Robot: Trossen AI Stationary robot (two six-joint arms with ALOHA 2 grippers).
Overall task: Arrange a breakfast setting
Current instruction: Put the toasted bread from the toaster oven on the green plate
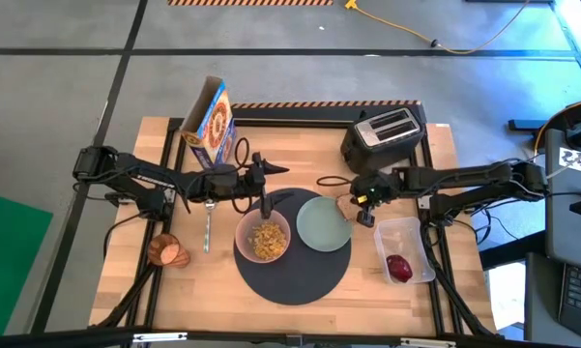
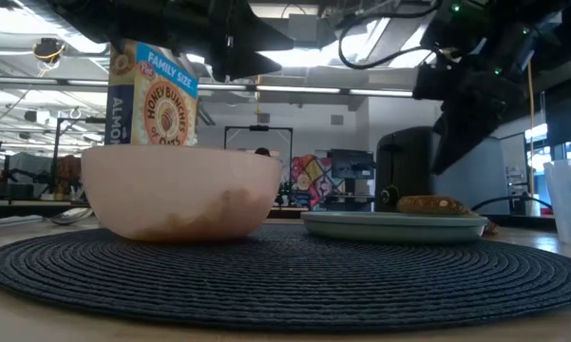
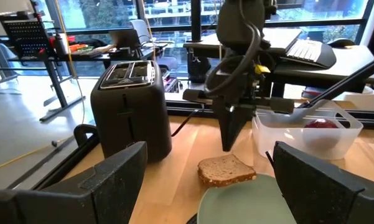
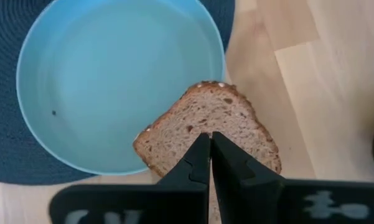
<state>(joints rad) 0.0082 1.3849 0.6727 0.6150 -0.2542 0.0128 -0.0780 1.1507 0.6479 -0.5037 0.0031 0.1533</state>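
Note:
A round dark grey mat (image 1: 292,275) carries a pink bowl (image 1: 262,240) of cereal and a pale green plate (image 1: 321,227). The toast slice (image 4: 211,124) lies at the plate's far right, one corner over the rim and the rest on the wood. My right gripper (image 4: 210,142) is shut and points steeply down just above the toast; the low view shows a gap between them. My left gripper (image 3: 205,180) stands open and level above the mat's far left, facing the plate. A metal spoon (image 1: 208,230) and an amber cup (image 1: 167,251) lie left of the mat. The red fruit (image 1: 399,268) sits in a clear tub.
A black toaster (image 1: 385,135) stands at the far right, just behind the toast. A blue-and-yellow cereal box (image 1: 211,121) stands at the far left. The clear tub (image 1: 406,242) sits right of the mat. Bare wood lies along the near edge.

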